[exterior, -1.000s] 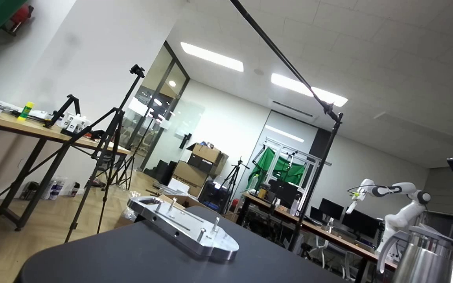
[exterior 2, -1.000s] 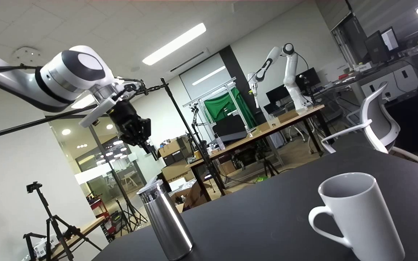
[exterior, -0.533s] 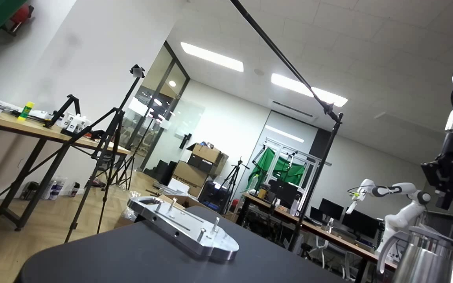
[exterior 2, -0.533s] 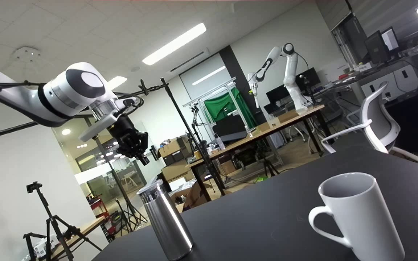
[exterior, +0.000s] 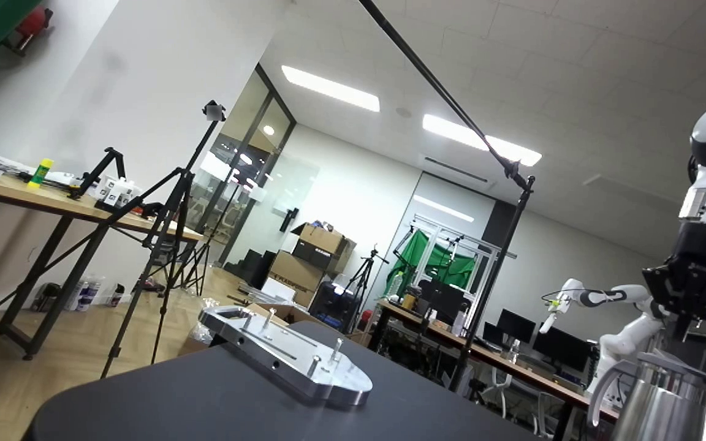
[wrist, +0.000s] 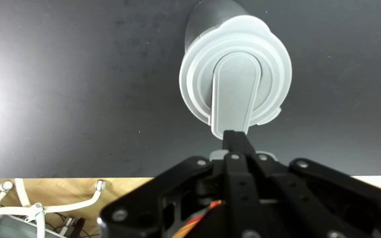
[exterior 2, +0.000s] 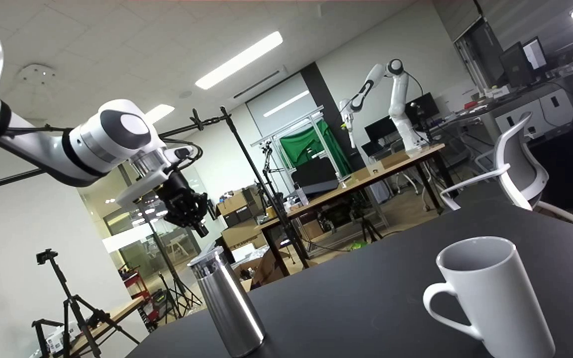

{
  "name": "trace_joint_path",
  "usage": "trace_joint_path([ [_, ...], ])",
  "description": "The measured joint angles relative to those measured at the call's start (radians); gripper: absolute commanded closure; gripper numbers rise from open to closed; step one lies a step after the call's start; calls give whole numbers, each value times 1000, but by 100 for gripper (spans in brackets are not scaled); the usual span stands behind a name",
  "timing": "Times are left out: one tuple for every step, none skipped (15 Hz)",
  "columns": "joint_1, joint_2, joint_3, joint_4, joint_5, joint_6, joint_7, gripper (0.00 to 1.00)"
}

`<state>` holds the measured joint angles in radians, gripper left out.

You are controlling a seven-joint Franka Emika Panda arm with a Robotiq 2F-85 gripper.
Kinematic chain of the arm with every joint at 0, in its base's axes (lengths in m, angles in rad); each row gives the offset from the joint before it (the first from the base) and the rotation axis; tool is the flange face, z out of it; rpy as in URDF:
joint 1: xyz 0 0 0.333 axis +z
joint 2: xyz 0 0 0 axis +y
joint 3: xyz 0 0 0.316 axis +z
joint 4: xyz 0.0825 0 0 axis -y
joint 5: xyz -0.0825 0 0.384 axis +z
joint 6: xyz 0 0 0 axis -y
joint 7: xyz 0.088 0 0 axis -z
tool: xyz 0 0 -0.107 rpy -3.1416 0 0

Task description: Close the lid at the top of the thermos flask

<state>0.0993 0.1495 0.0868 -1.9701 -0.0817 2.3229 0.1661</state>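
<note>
I have the gripper with its fingers together, no gap that I can see between them and nothing in their hold. In the wrist view the tips point towards twelve o'clock and overlap the six o'clock end of the grey flap; in both exterior views they sit just above it. The flap is tilted up, its end reaching past the rim of the round lid at six o'clock. The lid crowns the steel thermos flask, which stands on the black tabletop below my fingers. My arm reaches in from ten o'clock in an exterior view. Reading out from the flask there: a white mug at three o'clock, well apart; a grey and white office chair at two, beyond the tabletop; a second robot arm in the background at one. In an exterior view the flask's handle juts at nine o'clock, and a metal plate with upright pegs lies between nine and ten, well apart from it.
</note>
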Motion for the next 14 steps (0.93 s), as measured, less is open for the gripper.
trace_joint_path([
  [0, 6, -1, 0, 1, 5, 0, 100],
  [0, 11, -1, 0, 1, 11, -1, 100],
  [0, 15, -2, 0, 2, 18, -3, 100],
  [0, 20, -3, 0, 3, 23, -6, 100],
  [0, 23, -3, 0, 3, 28, -9, 100],
  [0, 26, -3, 0, 4, 33, -11, 100],
  [0, 28, -3, 0, 4, 38, -13, 100],
  [0, 30, -3, 0, 4, 40, -15, 100],
  [0, 31, -3, 0, 4, 41, -16, 100],
  [0, 32, -3, 0, 5, 41, -17, 100],
  [0, 34, -3, 0, 7, 41, -18, 100],
  [0, 36, -3, 0, 9, 41, -20, 100],
  [0, 38, -3, 0, 12, 41, -23, 100],
  [0, 42, -3, 0, 19, 40, -27, 100],
])
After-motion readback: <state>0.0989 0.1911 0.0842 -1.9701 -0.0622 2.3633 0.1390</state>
